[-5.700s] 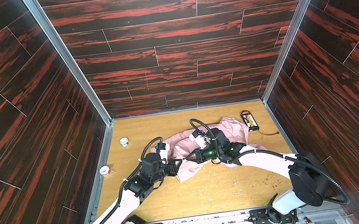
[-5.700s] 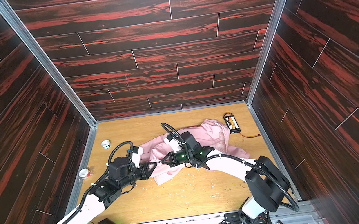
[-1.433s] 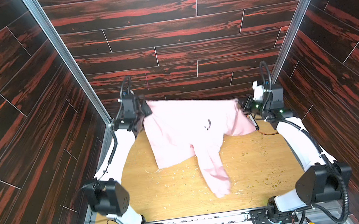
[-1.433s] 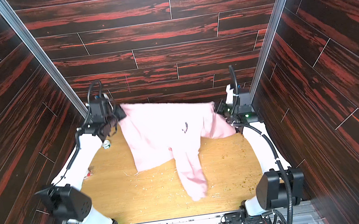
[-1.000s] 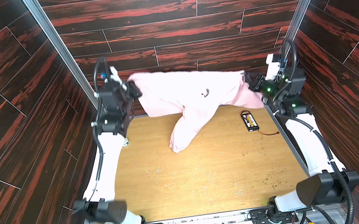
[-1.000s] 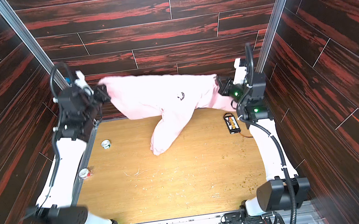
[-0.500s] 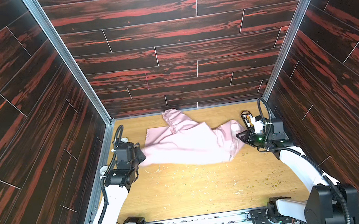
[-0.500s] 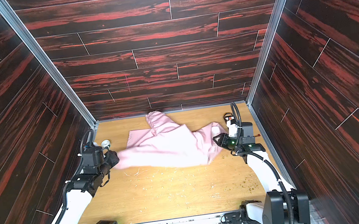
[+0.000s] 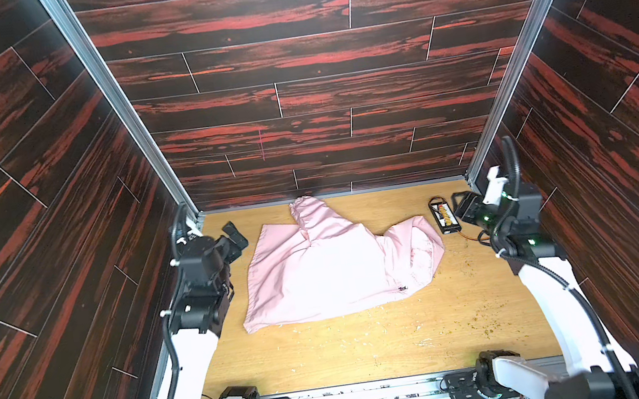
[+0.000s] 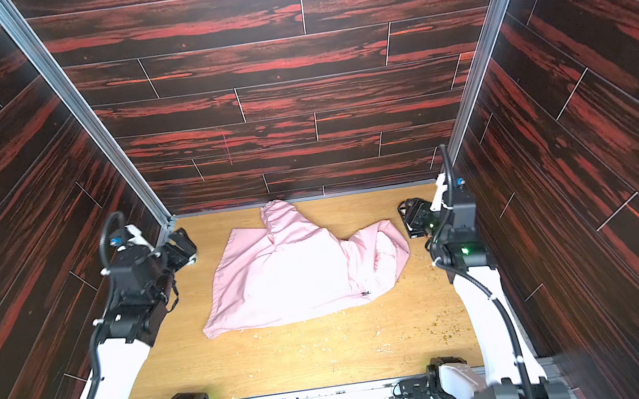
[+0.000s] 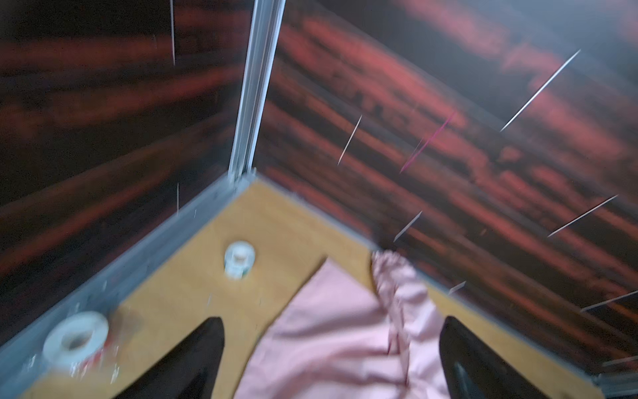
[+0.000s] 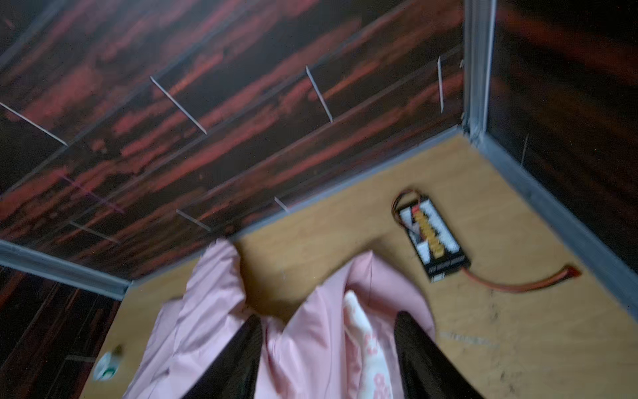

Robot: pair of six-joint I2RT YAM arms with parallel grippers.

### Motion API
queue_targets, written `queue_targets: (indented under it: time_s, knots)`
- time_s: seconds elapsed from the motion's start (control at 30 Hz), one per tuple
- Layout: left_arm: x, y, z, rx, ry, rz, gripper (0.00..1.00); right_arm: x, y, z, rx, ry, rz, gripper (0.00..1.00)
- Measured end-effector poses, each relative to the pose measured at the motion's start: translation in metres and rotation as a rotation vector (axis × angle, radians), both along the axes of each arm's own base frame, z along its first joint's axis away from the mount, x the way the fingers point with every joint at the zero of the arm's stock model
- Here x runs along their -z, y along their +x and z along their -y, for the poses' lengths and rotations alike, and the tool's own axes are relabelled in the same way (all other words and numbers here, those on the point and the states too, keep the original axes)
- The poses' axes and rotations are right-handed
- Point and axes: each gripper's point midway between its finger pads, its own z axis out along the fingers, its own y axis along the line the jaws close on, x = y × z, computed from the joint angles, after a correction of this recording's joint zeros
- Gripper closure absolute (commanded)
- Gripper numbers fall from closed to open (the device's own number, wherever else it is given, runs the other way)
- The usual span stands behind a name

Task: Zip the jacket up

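Hovering wide open, left gripper [image 9: 236, 236] empty beside jacket [image 9: 331, 266]; right gripper [image 9: 462, 209] parted, empty, clear of jacket.

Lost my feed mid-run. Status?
Left gripper open, right gripper open, both empty. Jacket spread on table, zipper state unclear. Black board beside it, apart.

I see a black board [image 9: 445, 215] with a red wire [image 12: 518, 284] flat on the counter [image 9: 372, 355] near its back right corner, a large tape roll [image 11: 76, 340] and a small tape roll [image 11: 239, 259] beside the wall rail [image 11: 138, 252], and pale crumbs [image 9: 368, 326] scattered toward the front.
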Motion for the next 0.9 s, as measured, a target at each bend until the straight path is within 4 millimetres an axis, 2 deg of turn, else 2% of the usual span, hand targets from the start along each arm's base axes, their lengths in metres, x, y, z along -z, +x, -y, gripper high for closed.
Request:
queue_targets:
  time_s: [0.03,0.07,0.13,0.2,0.27,0.37,0.53,0.6,0.73,0.9]
  knots:
    - [-0.008,-0.002,-0.001,-0.001,0.019,0.058,0.01,-0.006,-0.002,0.005,0.025,-0.015,0.04,0.37]
    - [-0.012,-0.003,-0.002,-0.009,0.028,0.101,0.0,-0.01,-0.003,0.01,0.056,-0.021,0.071,0.25]
    - [-0.009,-0.004,-0.006,-0.03,0.045,0.129,0.01,-0.01,-0.002,0.019,0.112,-0.024,0.108,0.2]
    - [-0.003,0.002,-0.009,-0.049,0.071,0.111,0.0,-0.001,0.003,0.027,0.156,-0.026,0.13,0.19]
    - [0.009,0.011,-0.012,-0.072,0.102,0.073,0.01,0.017,0.006,0.033,0.19,-0.038,0.136,0.19]
    - [0.049,0.023,-0.022,-0.125,0.171,-0.016,0.01,0.063,0.006,0.049,0.273,-0.075,0.102,0.19]
    - [0.172,0.021,-0.039,-0.195,0.302,-0.309,0.01,0.151,-0.008,0.07,0.369,-0.204,-0.045,0.19]
    - [0.205,0.018,-0.044,-0.215,0.332,-0.406,0.0,0.176,-0.017,0.074,0.385,-0.243,-0.085,0.19]
    - [0.238,0.018,-0.051,-0.252,0.354,-0.467,0.0,0.213,-0.029,0.076,0.386,-0.291,-0.115,0.18]
    - [0.259,0.006,-0.054,-0.259,0.38,-0.44,0.0,0.233,-0.03,0.064,0.316,-0.328,-0.078,0.19]
